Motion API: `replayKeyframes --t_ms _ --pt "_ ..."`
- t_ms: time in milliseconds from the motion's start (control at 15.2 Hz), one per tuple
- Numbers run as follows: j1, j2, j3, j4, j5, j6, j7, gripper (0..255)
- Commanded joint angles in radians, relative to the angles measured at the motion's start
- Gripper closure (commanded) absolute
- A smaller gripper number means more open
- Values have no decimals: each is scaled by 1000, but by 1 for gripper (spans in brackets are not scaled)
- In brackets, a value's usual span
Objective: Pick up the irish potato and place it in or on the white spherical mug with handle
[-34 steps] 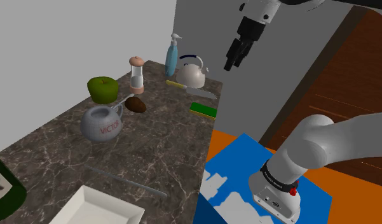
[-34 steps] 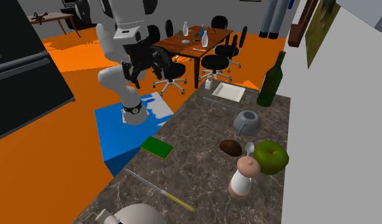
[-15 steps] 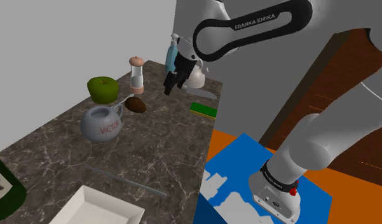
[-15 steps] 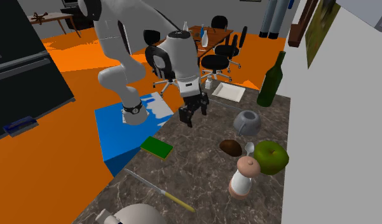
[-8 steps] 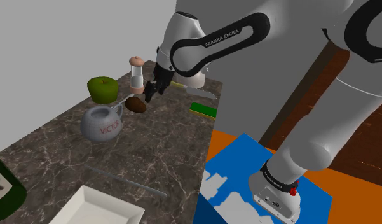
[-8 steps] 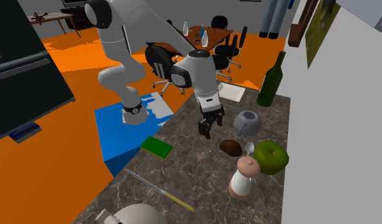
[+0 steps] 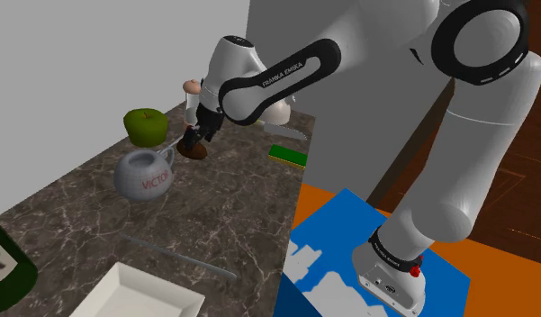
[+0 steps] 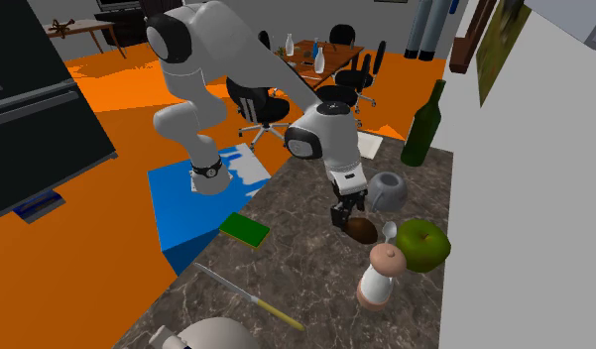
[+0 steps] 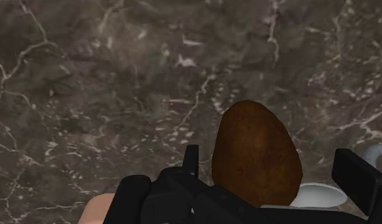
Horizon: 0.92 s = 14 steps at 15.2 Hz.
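Claw [image 8: 345, 215] is hanging low over the dark marbled counter [image 7: 223, 207], fingers spread wide, gripping nothing | brown potato [image 9: 256, 153] is lying on the counter between those fingers, neither one touching it | grey round mug [image 7: 144, 174] is sitting near the potato, beside a green apple [image 7: 145, 126]

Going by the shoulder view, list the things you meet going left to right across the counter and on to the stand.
dark green bottle → grey round mug → brown potato, with the tool right above it → green sponge → blue stand
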Motion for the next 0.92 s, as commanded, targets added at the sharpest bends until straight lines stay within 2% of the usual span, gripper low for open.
replayKeyframes --t_ms 0,198,726,792,858 --pt "6 27 -5 7 -13 19 9 0" --pt "17 71 -15 18 -35 51 24 0" --pt "17 71 -16 18 -35 51 24 0" --pt "17 71 -16 18 -35 51 24 255" --pt "17 71 -16 18 -35 51 24 255"
